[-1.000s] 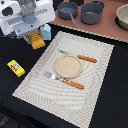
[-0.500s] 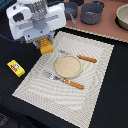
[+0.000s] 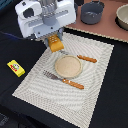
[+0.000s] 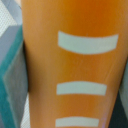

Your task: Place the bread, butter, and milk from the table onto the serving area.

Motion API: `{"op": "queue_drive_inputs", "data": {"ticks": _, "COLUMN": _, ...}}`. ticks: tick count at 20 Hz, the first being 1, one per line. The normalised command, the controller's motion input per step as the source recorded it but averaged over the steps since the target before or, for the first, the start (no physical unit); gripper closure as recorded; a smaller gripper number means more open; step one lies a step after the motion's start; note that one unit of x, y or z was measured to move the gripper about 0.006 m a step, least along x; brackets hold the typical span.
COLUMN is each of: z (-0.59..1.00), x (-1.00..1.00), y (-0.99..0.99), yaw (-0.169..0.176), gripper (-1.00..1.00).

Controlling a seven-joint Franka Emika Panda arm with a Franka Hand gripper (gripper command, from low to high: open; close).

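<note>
My gripper (image 3: 55,44) is shut on the bread (image 3: 55,46), a golden-orange loaf, and holds it above the far corner of the serving area (image 3: 95,100), near the round tan plate (image 3: 68,66). In the wrist view the bread (image 4: 75,65) fills the picture, orange with pale slash marks. The butter (image 3: 16,67), a yellow box with a red mark, lies on the dark table at the exterior view's left, apart from the mat. The milk is out of view.
A fork (image 3: 62,79) and a knife (image 3: 86,58) with orange handles flank the plate. A pinkish-brown board (image 3: 107,27) at the back holds a grey pot (image 3: 93,12) and a bowl (image 3: 123,16). The arm's white body (image 3: 42,17) hangs over the mat's far corner.
My gripper has carried the bread toward the exterior view's right, from over the dark table to above the placemat's far corner. The butter has not moved.
</note>
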Motion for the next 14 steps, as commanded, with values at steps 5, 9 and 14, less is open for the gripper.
{"op": "queue_drive_inputs", "data": {"ticks": 5, "z": 0.41, "x": 1.00, "y": 0.00, "yaw": 0.000, "gripper": 1.00}}
{"op": "queue_drive_inputs", "data": {"ticks": 9, "z": 0.29, "x": 1.00, "y": -0.07, "yaw": 0.000, "gripper": 1.00}}
{"op": "queue_drive_inputs", "data": {"ticks": 14, "z": -0.01, "x": 0.89, "y": -0.27, "yaw": 0.000, "gripper": 1.00}}
